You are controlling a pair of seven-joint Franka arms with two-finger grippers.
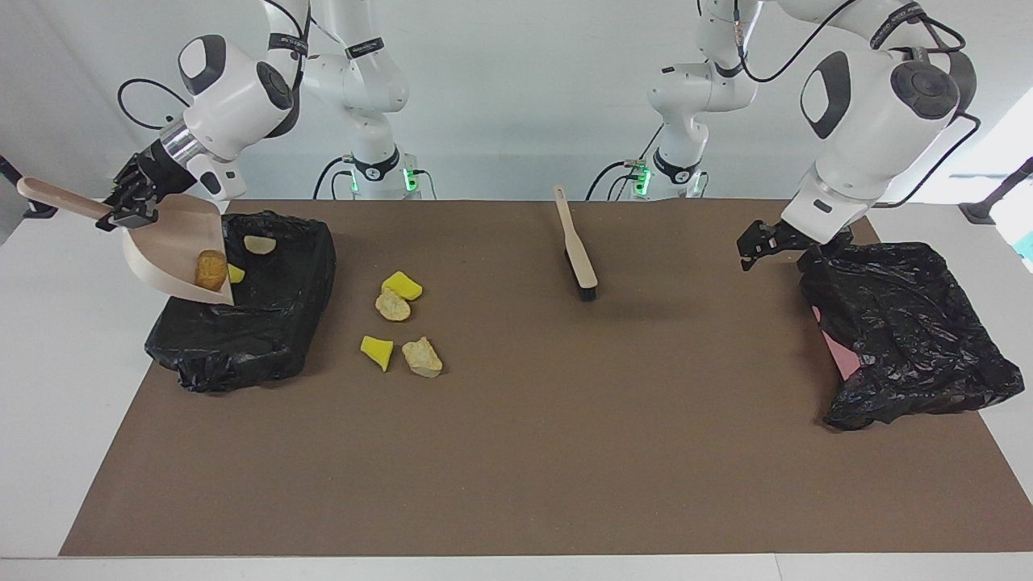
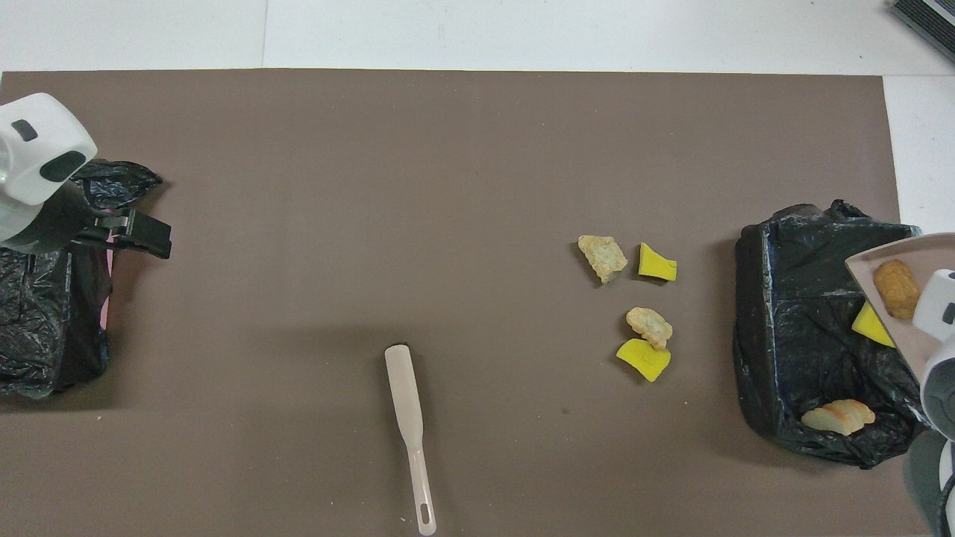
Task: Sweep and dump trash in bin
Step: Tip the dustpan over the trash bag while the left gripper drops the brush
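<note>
My right gripper is shut on the handle of the beige dustpan, which is tilted steeply over the black-lined bin at the right arm's end of the table. An orange-brown lump still lies in the pan. A yellow wedge sits at the pan's lip, and a tan lump lies in the bin. Several more trash pieces lie on the mat beside the bin, among them a yellow wedge and a tan lump. My left gripper hangs open and holds nothing.
The beige-handled brush lies alone on the brown mat near the middle, close to the robots. A second black bag with pink showing under it sits at the left arm's end, and the left gripper is over its edge.
</note>
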